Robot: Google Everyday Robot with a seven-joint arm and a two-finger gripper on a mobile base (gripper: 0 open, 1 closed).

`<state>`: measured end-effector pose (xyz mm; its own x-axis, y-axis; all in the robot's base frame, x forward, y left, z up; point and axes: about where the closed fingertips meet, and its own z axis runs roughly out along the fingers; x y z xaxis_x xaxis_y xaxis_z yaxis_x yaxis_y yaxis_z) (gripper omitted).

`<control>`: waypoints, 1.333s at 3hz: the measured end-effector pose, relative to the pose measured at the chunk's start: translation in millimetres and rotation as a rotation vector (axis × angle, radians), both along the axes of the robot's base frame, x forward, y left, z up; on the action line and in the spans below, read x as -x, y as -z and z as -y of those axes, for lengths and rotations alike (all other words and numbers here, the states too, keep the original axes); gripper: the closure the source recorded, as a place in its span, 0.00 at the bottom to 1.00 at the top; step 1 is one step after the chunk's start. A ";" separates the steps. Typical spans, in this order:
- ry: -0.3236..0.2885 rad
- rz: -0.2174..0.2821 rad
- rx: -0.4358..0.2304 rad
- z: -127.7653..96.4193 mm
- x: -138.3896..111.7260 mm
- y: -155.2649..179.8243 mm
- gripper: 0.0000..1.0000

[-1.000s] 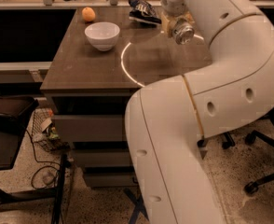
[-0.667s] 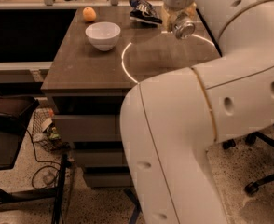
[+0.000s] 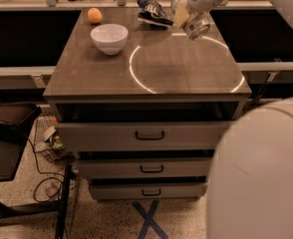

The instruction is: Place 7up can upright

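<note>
The 7up can [image 3: 192, 23] is a small silvery can with a pale label, held tilted with its shiny round end facing down toward me. My gripper [image 3: 186, 15] is shut on it, above the far right part of the dark tabletop [image 3: 156, 63], just right of the shoe. The can hangs in the air and does not touch the table. My white arm reaches in from the top right.
A white bowl [image 3: 109, 38] stands at the back left, an orange [image 3: 94, 15] behind it. A dark blue-and-white shoe lies at the back centre. A bright light ring [image 3: 186, 63] crosses the top. Drawers [image 3: 149, 135] sit below. A chair [image 3: 7, 133] stands left.
My arm has swung away to the right and up, uncovering the table front and drawers. The gripper with the can stays over the far right of the table.
</note>
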<state>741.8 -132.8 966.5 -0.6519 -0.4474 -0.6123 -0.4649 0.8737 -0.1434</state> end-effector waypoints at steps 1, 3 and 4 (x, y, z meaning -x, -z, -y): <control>-0.120 0.065 -0.110 1.9 9.0 1.4 1.00; -0.369 0.283 -0.300 14.0 14.2 -6.6 1.00; -0.487 0.369 -0.334 18.0 9.1 -3.1 1.00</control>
